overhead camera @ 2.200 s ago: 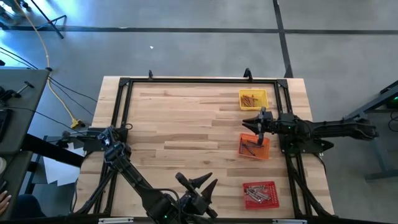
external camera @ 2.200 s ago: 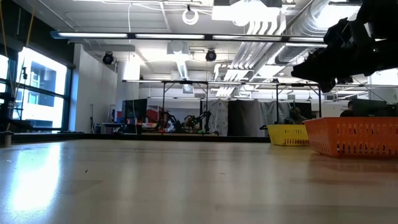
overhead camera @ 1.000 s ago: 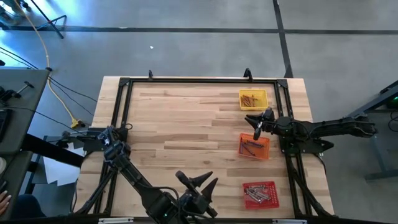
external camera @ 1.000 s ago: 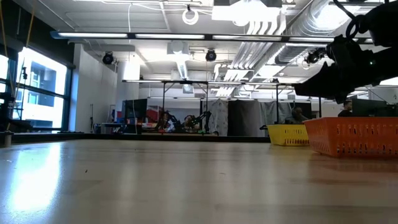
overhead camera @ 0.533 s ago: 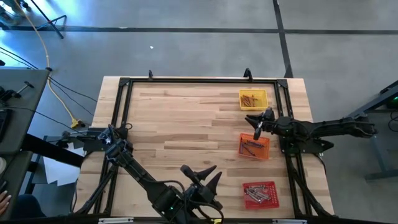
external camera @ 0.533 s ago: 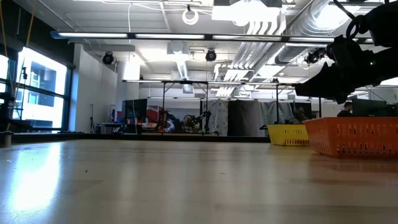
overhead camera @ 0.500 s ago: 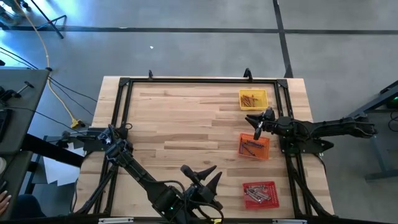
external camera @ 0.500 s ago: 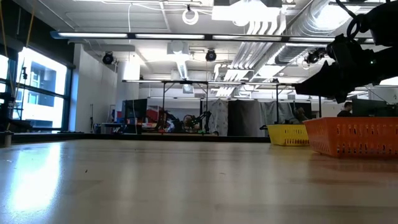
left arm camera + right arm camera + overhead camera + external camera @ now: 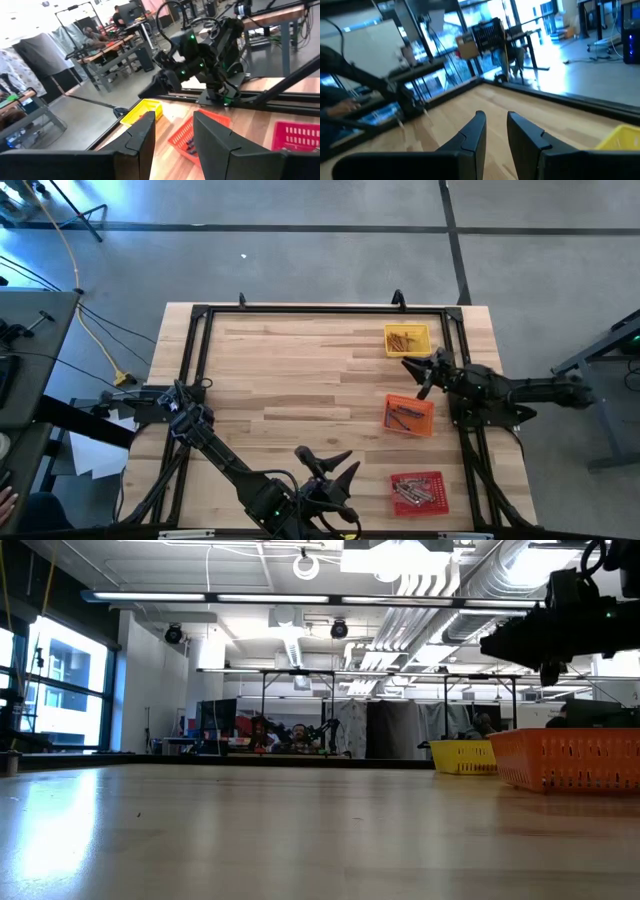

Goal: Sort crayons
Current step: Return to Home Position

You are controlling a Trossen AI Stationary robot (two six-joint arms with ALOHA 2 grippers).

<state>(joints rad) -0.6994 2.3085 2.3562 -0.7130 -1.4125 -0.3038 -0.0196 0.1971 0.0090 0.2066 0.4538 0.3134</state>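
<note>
Three square mesh trays line the table's right side: a yellow one [image 9: 407,338] holding orange crayons [image 9: 402,338], an orange one [image 9: 410,415] holding dark crayons [image 9: 404,416], and a red one [image 9: 418,492] holding grey and reddish crayons [image 9: 408,492]. My right gripper [image 9: 418,374] hovers open and level between the yellow and orange trays, above them, with nothing between its fingers [image 9: 475,135]. At the table's near edge my left gripper [image 9: 325,461] stands open and empty, raised and pointing toward the trays [image 9: 192,137].
A black frame [image 9: 200,320] runs round the tabletop's edges. The wide bare wood [image 9: 290,370] lies left of the trays. Beyond the table are workbenches and people in the room [image 9: 290,735].
My right gripper has risen and drawn back a little toward the table's right edge, away from the orange tray, and keeps its fingers as they were. The crayons and trays have not moved.
</note>
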